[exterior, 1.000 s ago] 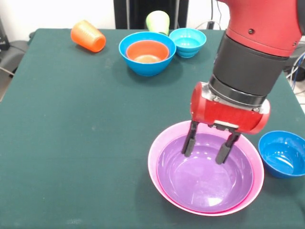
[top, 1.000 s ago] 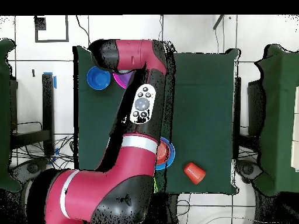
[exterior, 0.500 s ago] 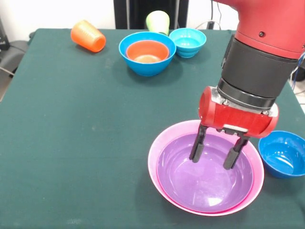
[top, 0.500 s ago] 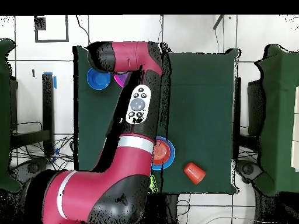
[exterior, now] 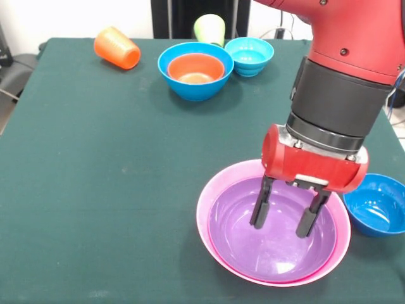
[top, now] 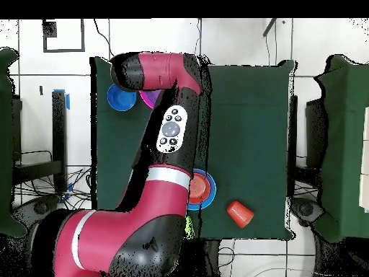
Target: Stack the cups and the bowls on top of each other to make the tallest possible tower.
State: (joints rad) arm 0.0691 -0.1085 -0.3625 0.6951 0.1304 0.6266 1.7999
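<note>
The purple bowl lies nested in the huge pink bowl at the table's near right. My gripper hangs open just over the purple bowl's inside, holding nothing. The small orange bowl sits inside the medium blue bowl at the far side, with the cyan bowl beside it. An orange ribbed cup lies on its side at the far left; the lime green cup is behind the blue bowl. A dark blue bowl rests right of the pink one. Overhead, the arm hides most of the pink bowl.
The table's green cloth stretches across the left and middle. Cables hang off the right edge of the table. In the overhead view the dark blue bowl lies near the table's left edge.
The gripper has shifted slightly to the right and lower over the purple bowl, still open. Bowls and cups have not moved.
</note>
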